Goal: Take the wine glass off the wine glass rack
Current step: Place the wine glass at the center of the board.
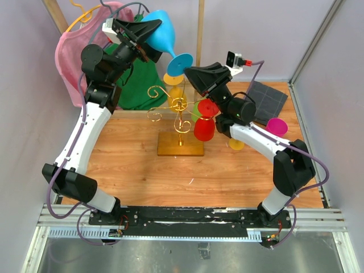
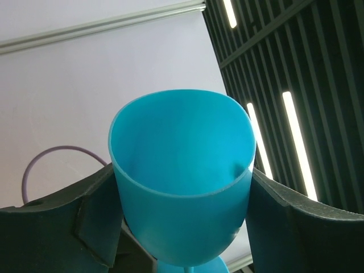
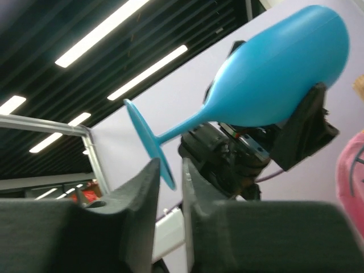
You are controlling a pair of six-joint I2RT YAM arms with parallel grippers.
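A blue wine glass (image 1: pixel 162 31) hangs in the air above the gold wire wine glass rack (image 1: pixel 177 105), tilted with its foot (image 1: pixel 180 63) towards the right arm. My left gripper (image 1: pixel 149 35) is shut on its bowl. In the left wrist view both fingers press the sides of the wine glass (image 2: pixel 182 170). My right gripper (image 1: pixel 190 71) sits at the foot. In the right wrist view its jaws stand slightly apart, and the rim of the foot (image 3: pixel 149 139) lies in the gap without being pinched. My right gripper (image 3: pixel 170 170) is open.
Red (image 1: pixel 205 128), green (image 1: pixel 196 111) and yellow (image 1: pixel 173 79) glasses hang on the rack, which stands on a wooden base (image 1: pixel 180 144). A magenta glass (image 1: pixel 277 126) and a dark mat (image 1: pixel 266 101) lie at the right. Pink (image 1: pixel 71 54) and green (image 1: pixel 139 79) garments hang behind.
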